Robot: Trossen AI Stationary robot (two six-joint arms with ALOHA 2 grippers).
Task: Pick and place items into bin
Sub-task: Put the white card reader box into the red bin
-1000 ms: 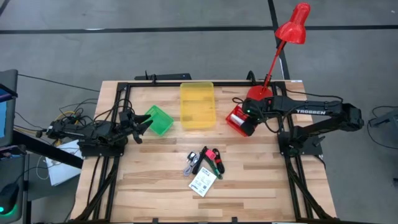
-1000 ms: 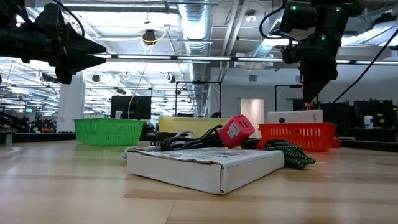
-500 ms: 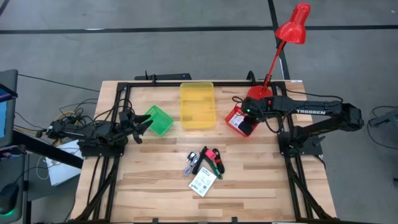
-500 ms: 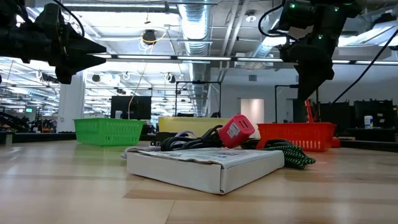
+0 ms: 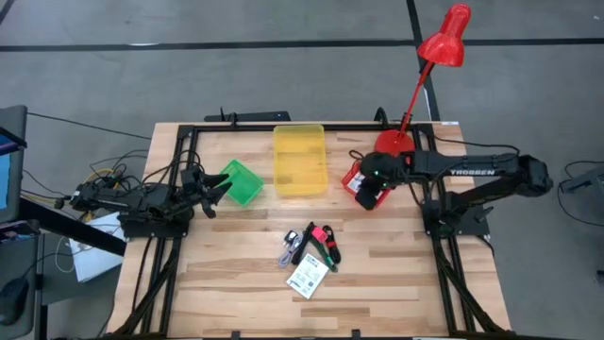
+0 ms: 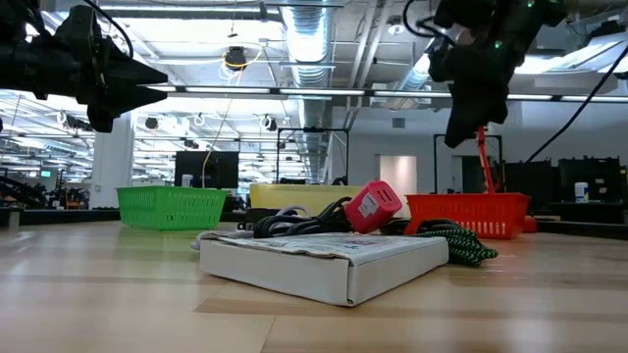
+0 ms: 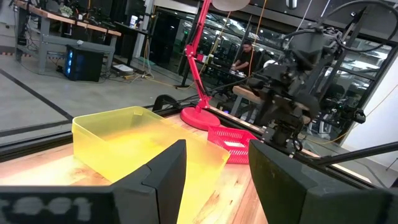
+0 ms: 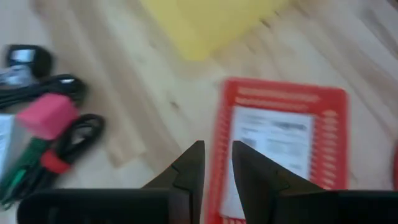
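Red desk lamp stands at the far right of the wooden table; its round base sits on the table's back edge and its shade leans out past it. Black metal frame runs along the table's edges. Loose cables lie beside the table's left edge. Grey floor surrounds the table. In the left wrist view, a person sits at a desk in the room behind.

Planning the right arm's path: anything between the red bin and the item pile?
High view: only bare table between the red bin and the item pile.
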